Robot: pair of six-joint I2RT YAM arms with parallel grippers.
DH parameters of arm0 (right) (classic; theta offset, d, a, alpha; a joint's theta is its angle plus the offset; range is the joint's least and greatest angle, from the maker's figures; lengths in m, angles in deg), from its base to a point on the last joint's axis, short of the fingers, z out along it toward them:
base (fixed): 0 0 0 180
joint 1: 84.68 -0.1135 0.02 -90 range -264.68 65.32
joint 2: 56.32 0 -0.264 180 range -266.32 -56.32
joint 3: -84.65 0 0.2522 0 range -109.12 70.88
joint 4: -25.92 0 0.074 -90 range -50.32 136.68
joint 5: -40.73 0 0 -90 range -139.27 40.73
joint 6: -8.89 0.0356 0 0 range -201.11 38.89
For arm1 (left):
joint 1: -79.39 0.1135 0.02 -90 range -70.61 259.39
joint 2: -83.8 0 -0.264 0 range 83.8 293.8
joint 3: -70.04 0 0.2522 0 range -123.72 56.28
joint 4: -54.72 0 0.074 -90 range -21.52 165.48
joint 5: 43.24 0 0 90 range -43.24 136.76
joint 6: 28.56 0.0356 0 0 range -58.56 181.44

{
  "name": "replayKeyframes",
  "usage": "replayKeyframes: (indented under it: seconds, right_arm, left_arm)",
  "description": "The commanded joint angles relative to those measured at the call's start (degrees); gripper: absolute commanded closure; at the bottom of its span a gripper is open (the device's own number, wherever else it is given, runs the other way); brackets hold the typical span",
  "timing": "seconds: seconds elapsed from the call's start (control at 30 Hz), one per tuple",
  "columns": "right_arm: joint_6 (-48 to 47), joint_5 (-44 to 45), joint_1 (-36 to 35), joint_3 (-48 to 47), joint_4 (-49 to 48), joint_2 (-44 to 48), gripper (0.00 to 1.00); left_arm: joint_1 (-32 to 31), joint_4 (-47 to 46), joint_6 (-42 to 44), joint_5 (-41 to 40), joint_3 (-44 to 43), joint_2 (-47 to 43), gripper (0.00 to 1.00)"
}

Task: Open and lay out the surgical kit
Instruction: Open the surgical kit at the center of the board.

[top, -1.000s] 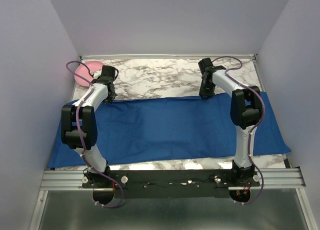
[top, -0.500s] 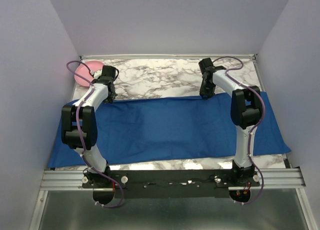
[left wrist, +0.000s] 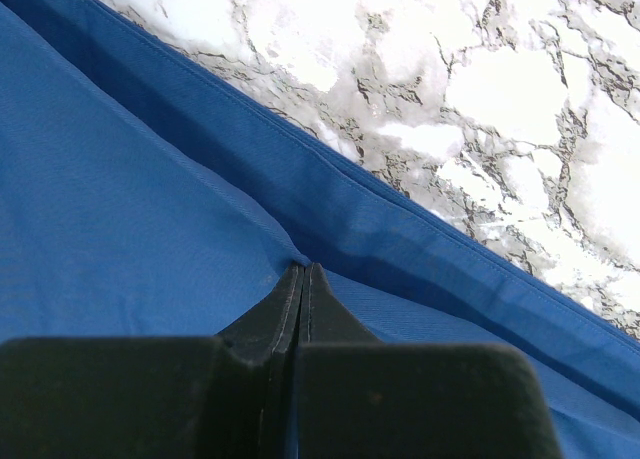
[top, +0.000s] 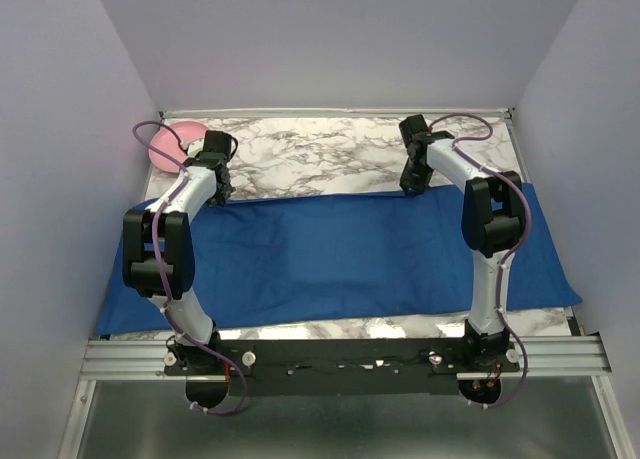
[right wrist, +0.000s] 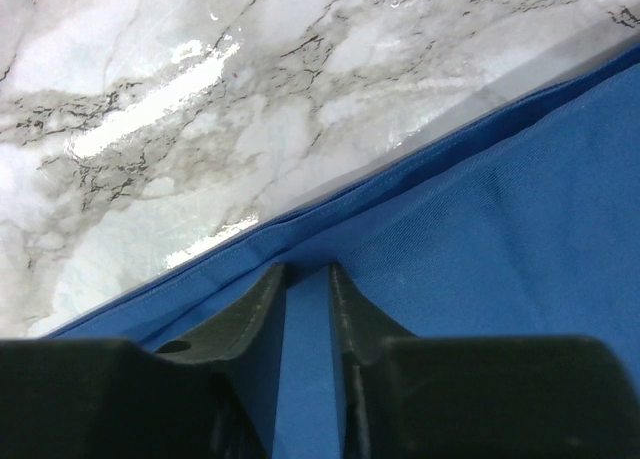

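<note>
Our marble tabletop [top: 320, 154] carries the royal-blue cloth wrap [top: 330, 259], spread flat across its middle. Our left hand [left wrist: 303, 269] is clenched on the wrap's far hem. Our right hand [right wrist: 305, 269] straddles that hem with fingers slightly parted; we cannot tell whether it grips.

Marble table [top: 320, 154]: white, grey veins. Pink dish [top: 190, 132]: far-left corner, partly hidden. Alu rail [top: 120, 357]: along near edge. Walls: lavender.

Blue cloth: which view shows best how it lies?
Top external: nearly the whole blue cloth shows, spread across the table. The left wrist view shows only its hem at the shut jaws of the left gripper; the right wrist view, hem between the parted jaws of the right gripper.
</note>
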Motion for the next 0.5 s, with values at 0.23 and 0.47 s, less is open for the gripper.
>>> replayKeyframes:
  seconds: [0.23, 0.47]
  right_arm:
    - [3.1, 3.1, 1.1, -2.5, -1.5, -2.4, 0.95]
    - [2.5, 2.5, 1.2, -1.6, -1.6, -0.6, 0.99]
  left_arm:
    - [-0.1, 0.3, 0.7, -2.4, -0.6, -1.3, 0.96]
    - [-0.2, 0.5, 1.0, -2.8, -0.7, -2.3, 0.96]
